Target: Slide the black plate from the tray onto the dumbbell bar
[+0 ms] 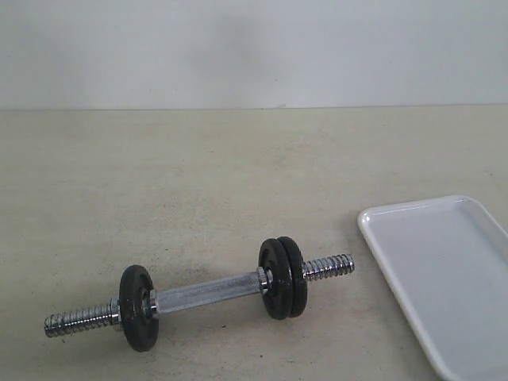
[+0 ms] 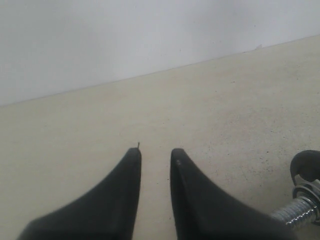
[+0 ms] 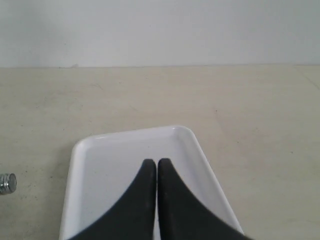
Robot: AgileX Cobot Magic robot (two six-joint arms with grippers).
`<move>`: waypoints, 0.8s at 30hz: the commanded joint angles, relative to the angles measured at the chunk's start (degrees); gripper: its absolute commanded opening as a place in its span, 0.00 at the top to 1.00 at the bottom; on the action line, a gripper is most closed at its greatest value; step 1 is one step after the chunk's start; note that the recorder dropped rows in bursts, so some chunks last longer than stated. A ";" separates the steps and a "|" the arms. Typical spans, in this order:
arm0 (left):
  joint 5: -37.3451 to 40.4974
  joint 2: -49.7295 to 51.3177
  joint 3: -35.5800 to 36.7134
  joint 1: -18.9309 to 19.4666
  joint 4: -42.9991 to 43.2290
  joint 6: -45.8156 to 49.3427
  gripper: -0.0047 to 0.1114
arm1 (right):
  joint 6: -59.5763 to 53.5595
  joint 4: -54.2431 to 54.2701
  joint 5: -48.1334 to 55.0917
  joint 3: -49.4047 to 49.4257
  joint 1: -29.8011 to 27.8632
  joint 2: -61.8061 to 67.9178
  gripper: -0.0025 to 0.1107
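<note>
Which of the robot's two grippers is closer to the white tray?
The right. The right gripper hangs over the tray; the left gripper sits by the threaded end of the dumbbell bar.

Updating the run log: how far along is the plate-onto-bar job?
Looks done: the tray shows no plate where visible; the dumbbell bar carries a left plate and a right pair. In hand: nothing, right pincer shut over the tray, left pincer empty. Left: nothing visible.
</note>
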 commanded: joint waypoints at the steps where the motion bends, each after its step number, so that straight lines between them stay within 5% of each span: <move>1: -0.04 -0.22 0.17 0.15 -0.32 0.37 0.79 | 1.78 -1.83 1.97 0.17 0.00 -0.21 0.98; 24: -0.04 -0.22 0.17 0.15 -0.32 0.37 0.79 | -3.16 1.26 2.18 0.17 0.00 -0.21 0.98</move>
